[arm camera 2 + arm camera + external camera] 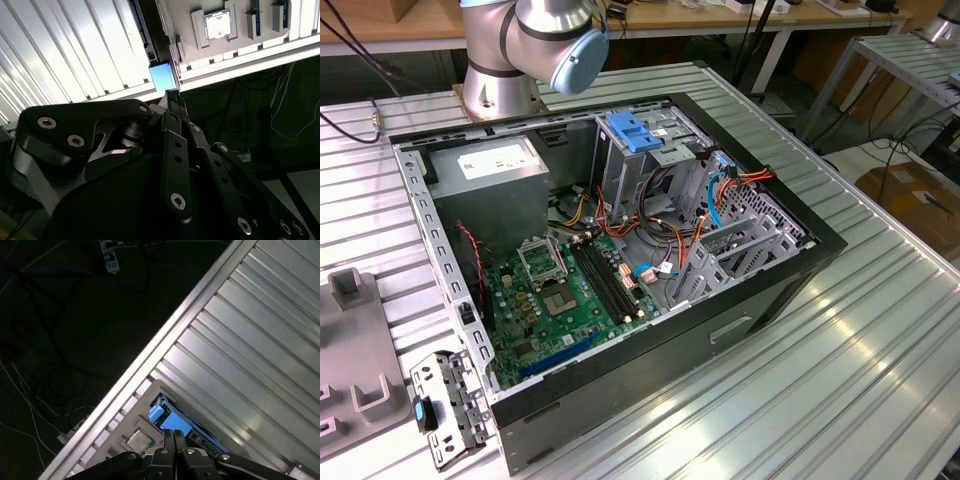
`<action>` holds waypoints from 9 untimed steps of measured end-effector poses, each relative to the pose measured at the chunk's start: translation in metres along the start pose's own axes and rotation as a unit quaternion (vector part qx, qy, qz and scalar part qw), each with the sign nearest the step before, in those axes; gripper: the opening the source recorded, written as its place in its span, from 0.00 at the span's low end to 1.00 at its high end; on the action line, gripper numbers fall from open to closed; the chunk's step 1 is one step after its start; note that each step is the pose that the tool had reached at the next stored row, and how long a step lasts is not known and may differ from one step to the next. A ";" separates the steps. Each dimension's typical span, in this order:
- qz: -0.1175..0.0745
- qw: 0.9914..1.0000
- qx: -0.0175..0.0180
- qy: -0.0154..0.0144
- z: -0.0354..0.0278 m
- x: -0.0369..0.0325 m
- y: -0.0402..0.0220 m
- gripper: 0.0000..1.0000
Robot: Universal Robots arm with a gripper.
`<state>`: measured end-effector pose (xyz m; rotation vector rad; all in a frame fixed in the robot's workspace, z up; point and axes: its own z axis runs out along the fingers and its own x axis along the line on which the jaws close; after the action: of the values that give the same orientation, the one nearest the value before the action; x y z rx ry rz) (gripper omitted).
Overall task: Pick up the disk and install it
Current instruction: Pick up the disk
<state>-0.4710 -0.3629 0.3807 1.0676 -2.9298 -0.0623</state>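
In both wrist views the disk stands on edge near the table's rim. Its blue plastic carrier (162, 76) (167, 420) faces the camera, and its dark body (144, 30) runs away behind it. My gripper (173, 96) (175, 433) hovers close to the blue end with its black fingertips pressed together and nothing between them. I cannot tell whether the tips touch the carrier. In the exterior view the open computer case (610, 260) lies on the table, with the grey drive bay (640, 170) at its far side.
A blue plastic bracket (638, 132) sits on top of the drive bay. A grey fixture block (350, 340) holds a square chip (217, 23) (139, 440) beside the disk. The ribbed aluminium table (840, 380) ends right there, above dark floor and cables (60, 340).
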 end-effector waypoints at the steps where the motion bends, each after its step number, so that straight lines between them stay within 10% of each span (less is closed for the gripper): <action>1: -0.023 1.000 0.000 0.001 0.0000 0.0000 0.0000 0.14; 9: -0.073 0.997 0.001 0.003 0.0000 0.0000 0.0000 0.14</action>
<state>-0.4710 -0.3629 0.3807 1.2791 -2.8408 -0.0595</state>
